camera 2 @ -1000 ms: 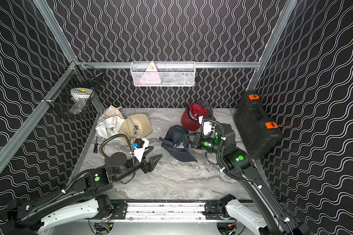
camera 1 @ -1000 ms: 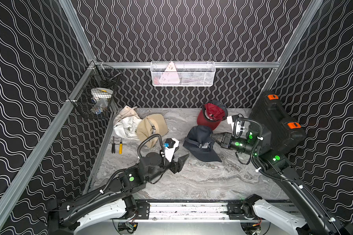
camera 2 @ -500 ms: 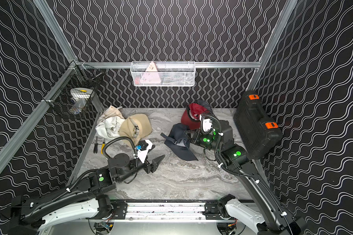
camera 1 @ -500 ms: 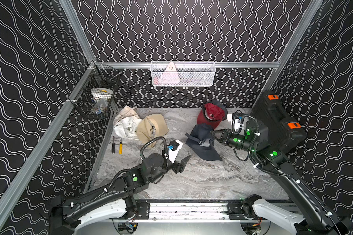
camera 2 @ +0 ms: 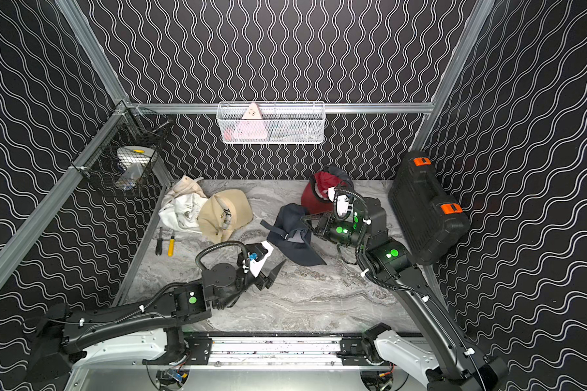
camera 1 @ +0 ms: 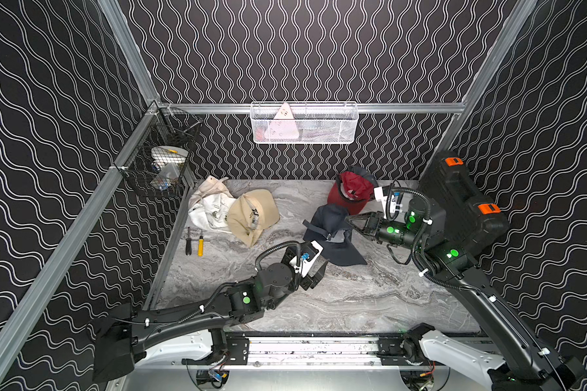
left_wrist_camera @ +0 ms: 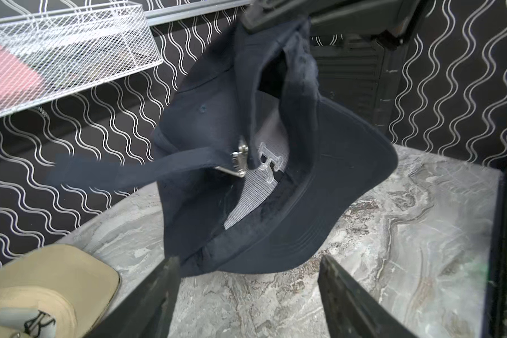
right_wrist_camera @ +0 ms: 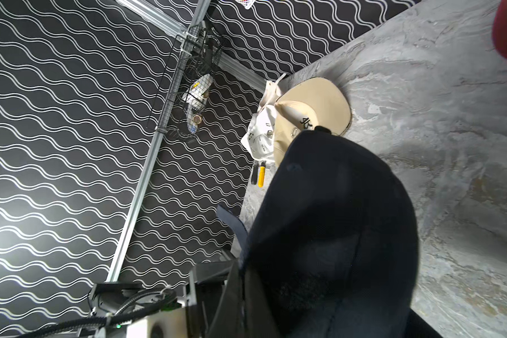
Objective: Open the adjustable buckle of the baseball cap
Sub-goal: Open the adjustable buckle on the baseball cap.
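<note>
**Top view:** right gripper (camera 1: 349, 223) clamped on the crown of the navy baseball cap (camera 1: 334, 238), which hangs from its tips. Left gripper (camera 1: 314, 276) has its jaws spread and empty, the cap's brim just ahead of it.

**Left wrist view:** silver buckle (left_wrist_camera: 240, 160) ahead of and above the spread fingers (left_wrist_camera: 155, 295); the strap (left_wrist_camera: 123, 169) runs to it, loose end trailing sideways.

**Right wrist view:** the cap's dark crown fills the space beyond the closed jaws

Tabletop (camera 1: 353, 304) — bare marble across the near half, passable from either side. Navy cap (camera 1: 332, 220) hangs mid-table, its loose strap (left_wrist_camera: 114, 169) jutting out leftward. Far left corner: tan cap (camera 1: 255, 213), white cap (camera 1: 207, 210), two screwdrivers (camera 1: 200, 243), packed close. Far right — red cap (camera 1: 346, 196) near the back wall, black case (camera 1: 465, 203) along the right wall.
</note>
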### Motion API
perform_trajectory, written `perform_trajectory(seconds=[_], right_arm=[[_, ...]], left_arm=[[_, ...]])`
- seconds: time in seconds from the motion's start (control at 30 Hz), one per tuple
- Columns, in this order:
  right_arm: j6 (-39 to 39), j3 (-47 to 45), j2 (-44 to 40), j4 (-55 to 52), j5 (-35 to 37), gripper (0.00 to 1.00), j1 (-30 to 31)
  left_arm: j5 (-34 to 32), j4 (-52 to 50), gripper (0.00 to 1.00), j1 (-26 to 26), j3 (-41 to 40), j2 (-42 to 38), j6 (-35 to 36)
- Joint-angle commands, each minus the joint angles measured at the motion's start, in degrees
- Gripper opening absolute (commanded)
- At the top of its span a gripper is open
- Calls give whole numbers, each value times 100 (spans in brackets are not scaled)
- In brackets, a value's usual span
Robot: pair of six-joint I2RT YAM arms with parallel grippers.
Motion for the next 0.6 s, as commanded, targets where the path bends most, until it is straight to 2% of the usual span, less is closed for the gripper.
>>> perform_trajectory(seconds=[0.0,0.17,0.27,0.57], right_arm=[[150,53,-8,315,-185,0,-3],[216,47,-36,368,-338,0,-2],[222,53,-59,370,-356,0,-5],[230,-17,-115,396,-445,0,-5]], left_arm=[[-131,603,78,-21,131,166,318],[-151,834,75,-24,228,360,408],[-131,813,70,-24,327,467,459],[-86,907,35,-24,364,624,512]])
